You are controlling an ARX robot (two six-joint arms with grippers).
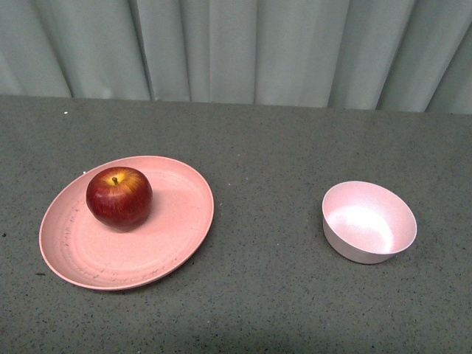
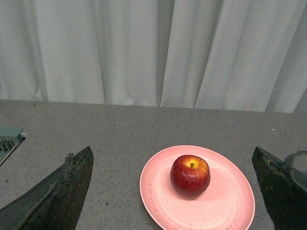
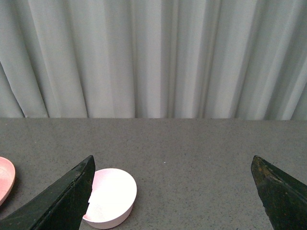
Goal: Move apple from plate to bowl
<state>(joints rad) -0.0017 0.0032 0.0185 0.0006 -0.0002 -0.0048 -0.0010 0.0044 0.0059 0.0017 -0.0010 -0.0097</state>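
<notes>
Dark fingers [image 2: 62, 191] of the left claw [image 2: 171, 151] frame the left wrist view, spread wide and holding nothing. The right claw [image 3: 172, 158] is likewise fully open and empty. Neither touches any object.

Apple [image 1: 119, 198]: upright, stem up, resting on the salmon-pink plate [image 1: 169, 243], off the plate's centre toward its far left part in the front view.

Bowl [image 1: 354, 249]: pale pink, empty, standing on the grey counter [image 1: 280, 140] well apart from the plate, to the plate's right.

Handling (judged): the apple is likely firm and fairly heavy. Its glossy skin looks slippery, its round form may roll, and hard pressure could bruise it. The best hold is probably across the widest girth, with the jaws on opposite flanks, approached from above and clear of the stem.

Markings: no brand, label or writing is legible on the apple, plate, bowl or counter. The plate bears only faint dark scuffs.
</notes>
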